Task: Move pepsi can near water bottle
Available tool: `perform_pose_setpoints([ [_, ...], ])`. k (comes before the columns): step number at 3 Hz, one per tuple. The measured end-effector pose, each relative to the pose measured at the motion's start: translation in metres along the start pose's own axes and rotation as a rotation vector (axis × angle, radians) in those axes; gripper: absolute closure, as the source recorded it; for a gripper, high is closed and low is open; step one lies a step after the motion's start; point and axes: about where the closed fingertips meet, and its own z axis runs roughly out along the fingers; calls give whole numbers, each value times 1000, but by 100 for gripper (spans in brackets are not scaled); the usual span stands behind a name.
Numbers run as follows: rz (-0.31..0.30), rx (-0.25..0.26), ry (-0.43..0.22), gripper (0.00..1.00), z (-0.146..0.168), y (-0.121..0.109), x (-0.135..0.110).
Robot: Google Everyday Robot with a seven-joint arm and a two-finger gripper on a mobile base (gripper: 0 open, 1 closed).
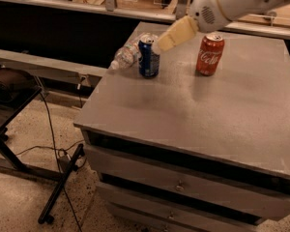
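The pepsi can, dark blue with a silver top, stands upright near the far left edge of the grey cabinet top. The water bottle, clear and crinkled, lies on its side right behind and to the left of the can, close to it or touching it and overhanging the cabinet's left edge. My gripper, beige, hangs just right of the can's top and slightly above it, apart from the can. The white arm reaches in from the upper right.
A red Coca-Cola can stands upright to the right of the pepsi can. The cabinet has drawers on its front. A black stand and cables are on the floor at left. A ledge runs behind.
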Motion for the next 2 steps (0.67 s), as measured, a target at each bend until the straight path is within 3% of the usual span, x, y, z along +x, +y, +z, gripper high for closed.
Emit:
perform_pose_setpoints([
  [1, 10, 80, -146, 0, -51, -14, 17],
  [2, 23, 121, -184, 0, -73, -24, 27],
])
